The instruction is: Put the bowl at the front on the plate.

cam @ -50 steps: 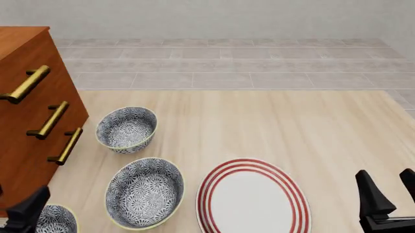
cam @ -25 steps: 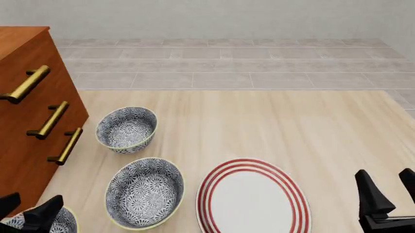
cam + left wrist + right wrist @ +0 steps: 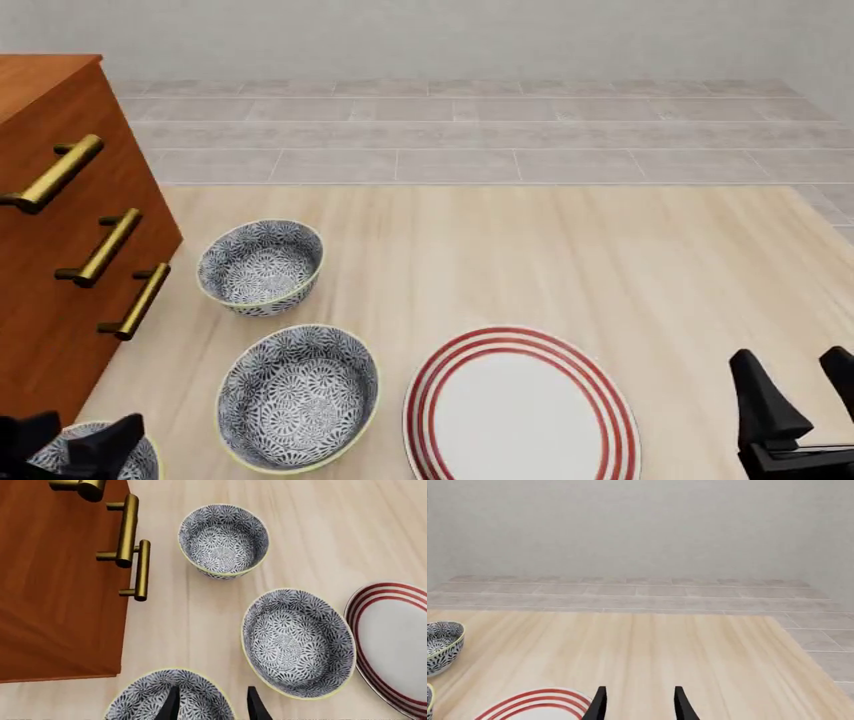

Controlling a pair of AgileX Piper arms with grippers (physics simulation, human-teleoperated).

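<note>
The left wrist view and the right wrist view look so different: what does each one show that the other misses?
Only the left wrist view shows the brown cabinet with its brass handles, the front bowl under the left tool, and the middle bowl whole.

Only the right wrist view shows the right tool, open over bare tabletop, the tiled floor and the wall.

Both show the red-ringed plate, partly cut off, the far bowl and the wooden table.
</note>
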